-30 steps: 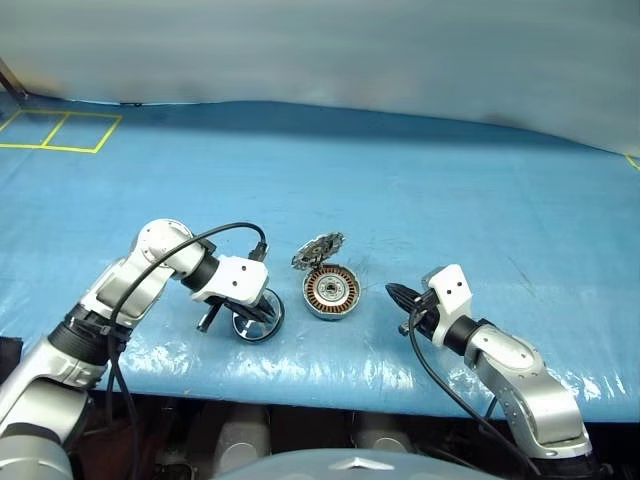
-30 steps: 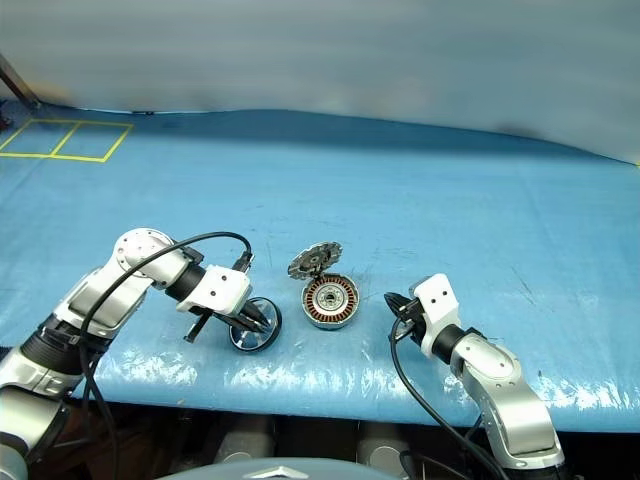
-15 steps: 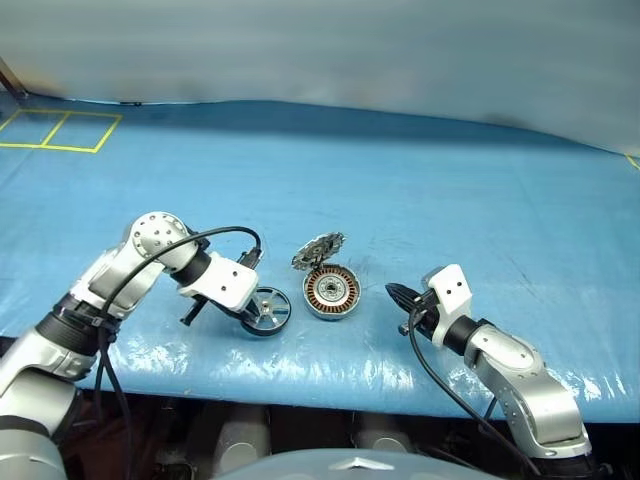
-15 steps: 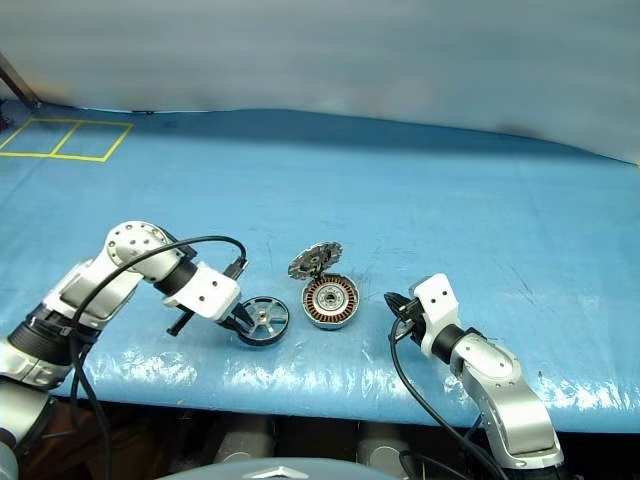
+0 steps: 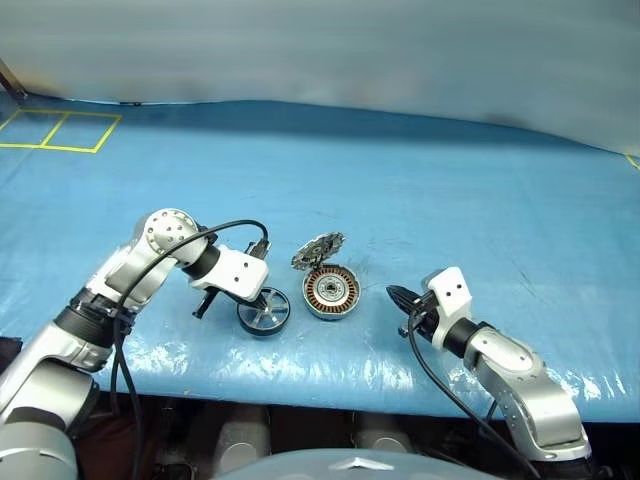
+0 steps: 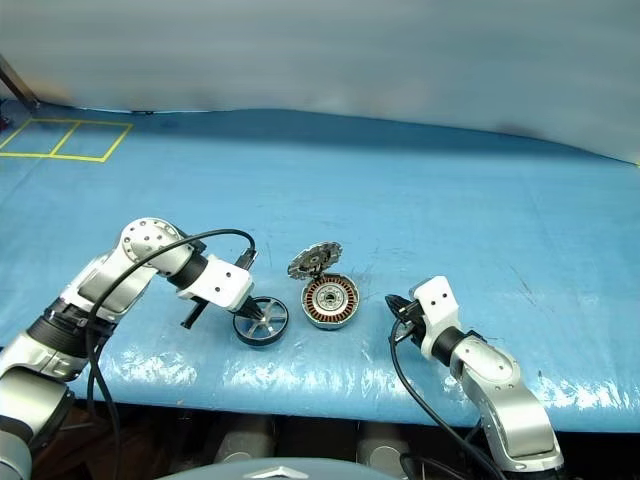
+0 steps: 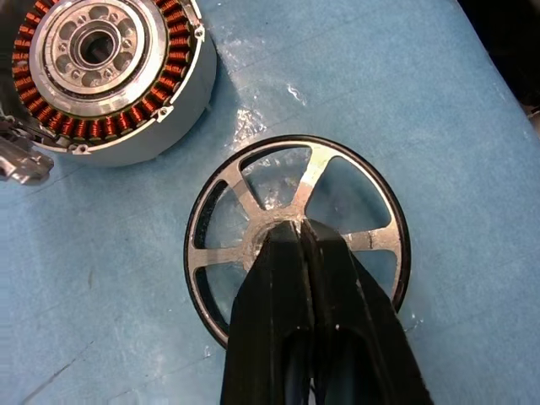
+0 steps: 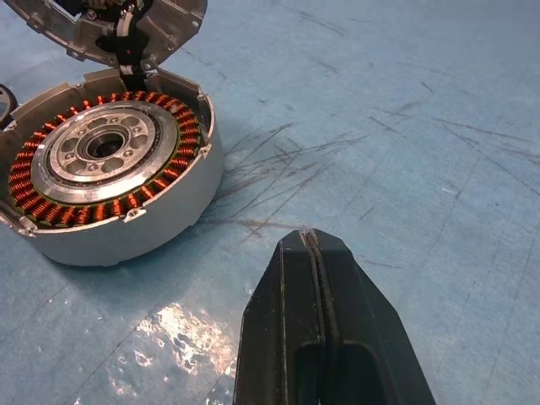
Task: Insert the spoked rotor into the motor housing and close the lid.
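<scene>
Your left wrist view shows the left gripper [image 7: 299, 232] pressed together, tips on the hub of the spoked rotor [image 7: 297, 238], a black ring with silver spokes. The motor housing [image 8: 105, 169] lies just beyond it, lid [image 8: 110, 29] raised, ahead of your right gripper [image 8: 310, 240], fingers together, empty.

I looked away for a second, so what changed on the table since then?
The left gripper moved the spoked rotor a little to the right on the blue table, nearer the motor housing; its fingers are shut at the hub. The housing, its open lid and the right gripper stayed put.
</scene>
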